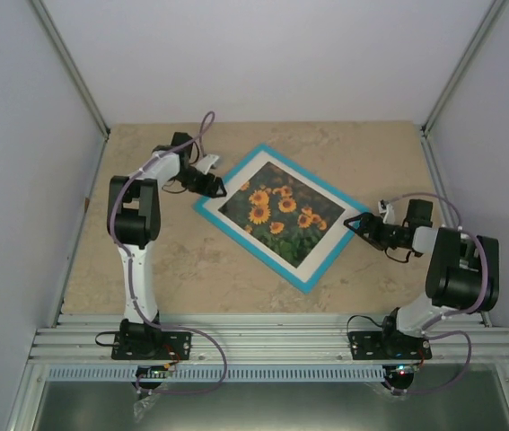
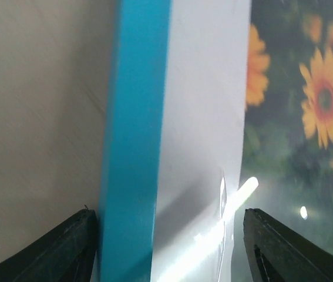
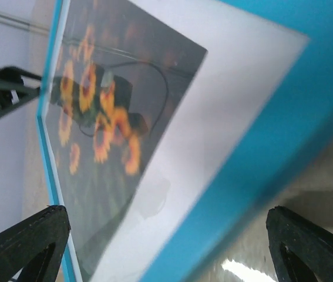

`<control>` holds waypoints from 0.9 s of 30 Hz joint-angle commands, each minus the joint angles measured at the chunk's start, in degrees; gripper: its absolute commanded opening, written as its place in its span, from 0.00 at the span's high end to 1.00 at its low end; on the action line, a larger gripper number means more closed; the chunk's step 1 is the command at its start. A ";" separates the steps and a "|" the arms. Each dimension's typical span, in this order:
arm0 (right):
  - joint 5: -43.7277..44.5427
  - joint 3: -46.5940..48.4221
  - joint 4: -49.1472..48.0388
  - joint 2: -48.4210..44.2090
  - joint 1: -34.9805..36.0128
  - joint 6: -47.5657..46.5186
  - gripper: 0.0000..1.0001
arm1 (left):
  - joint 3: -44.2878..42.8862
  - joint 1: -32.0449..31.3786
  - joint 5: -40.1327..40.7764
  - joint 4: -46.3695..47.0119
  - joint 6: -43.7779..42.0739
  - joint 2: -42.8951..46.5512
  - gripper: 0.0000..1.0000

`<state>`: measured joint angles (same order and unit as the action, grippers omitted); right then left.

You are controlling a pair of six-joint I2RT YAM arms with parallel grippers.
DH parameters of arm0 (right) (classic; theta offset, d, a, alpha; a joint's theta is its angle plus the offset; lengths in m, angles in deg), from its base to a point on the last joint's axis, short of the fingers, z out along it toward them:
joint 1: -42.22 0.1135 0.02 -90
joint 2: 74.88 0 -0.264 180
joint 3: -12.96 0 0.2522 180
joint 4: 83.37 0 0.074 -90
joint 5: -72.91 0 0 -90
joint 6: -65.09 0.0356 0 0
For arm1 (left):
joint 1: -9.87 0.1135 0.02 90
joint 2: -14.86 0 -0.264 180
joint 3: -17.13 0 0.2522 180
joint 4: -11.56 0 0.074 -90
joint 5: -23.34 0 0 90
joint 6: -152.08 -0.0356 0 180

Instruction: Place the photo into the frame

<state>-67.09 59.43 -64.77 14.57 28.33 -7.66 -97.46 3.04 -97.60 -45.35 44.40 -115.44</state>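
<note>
- Left pincer [image 2: 171, 218] stands open astride the frame's [image 2: 134, 117] far-left edge, gripping nothing. Right pincer [image 3: 166, 214] gapes wide at its right-hand corner, also empty.
- The photo [image 1: 281, 211] shows under the pane, with the frame flat on the surface [image 1: 191, 269].
- Risk: an off-centre squeeze could skid or tip the frame.
- Open surface lies all round, and the walls are well apart.
</note>
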 commanded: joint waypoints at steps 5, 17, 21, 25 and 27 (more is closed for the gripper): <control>0.48 13.05 2.56 14.89 2.34 -1.74 0.15 | 21.54 -3.01 -2.03 -7.64 -17.26 14.24 0.34; -0.01 56.03 8.08 36.98 18.34 -9.47 0.15 | 34.36 -9.74 10.00 -12.96 -30.74 23.24 0.31; 5.14 60.38 12.57 34.94 16.00 -15.37 0.14 | 29.85 -7.61 8.89 -16.93 -33.35 23.15 0.28; 4.79 48.29 13.47 25.62 13.25 -13.85 0.12 | 14.79 -2.29 -1.18 -18.98 -28.54 17.95 0.28; 4.45 40.45 13.53 19.59 12.08 -13.04 0.11 | 8.35 -0.77 -2.13 -14.67 -21.87 14.86 0.26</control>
<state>-61.50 111.08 -55.52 43.64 43.65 -19.88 -77.44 -1.27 -92.20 -65.62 15.47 -96.51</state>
